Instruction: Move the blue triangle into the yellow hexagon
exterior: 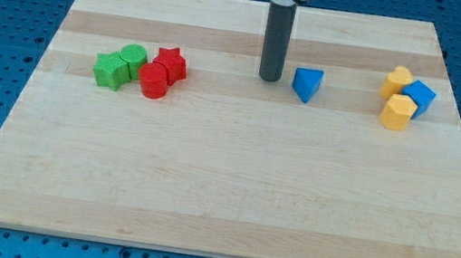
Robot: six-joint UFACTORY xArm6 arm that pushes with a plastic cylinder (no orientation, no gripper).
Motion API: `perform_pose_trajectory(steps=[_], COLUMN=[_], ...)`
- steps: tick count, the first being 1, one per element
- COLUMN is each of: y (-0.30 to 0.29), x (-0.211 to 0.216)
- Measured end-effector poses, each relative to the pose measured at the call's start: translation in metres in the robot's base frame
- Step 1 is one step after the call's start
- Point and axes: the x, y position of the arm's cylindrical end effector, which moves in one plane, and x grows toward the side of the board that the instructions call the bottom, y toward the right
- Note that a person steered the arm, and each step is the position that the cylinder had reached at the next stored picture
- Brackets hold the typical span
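Observation:
The blue triangle (308, 84) lies on the wooden board at the view's upper middle. My tip (269, 79) rests on the board just to the triangle's left, a small gap apart. The yellow hexagon (397, 111) sits at the view's right, touching a blue cube (419, 97) and another yellow block (396, 81) above it. The triangle is about a hand's width left of the hexagon.
At the view's left stand a green star-shaped block (111, 70), a green cylinder (134, 59), a red cylinder (153, 80) and a red star (171, 63), clustered together. The wooden board (220, 201) lies on a blue perforated table.

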Motion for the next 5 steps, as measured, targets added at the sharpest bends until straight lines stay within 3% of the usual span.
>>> perform_pose_trajectory(steps=[1,3,5], y=[0.023,0.122,0.092], x=[0.003,0.003,0.006])
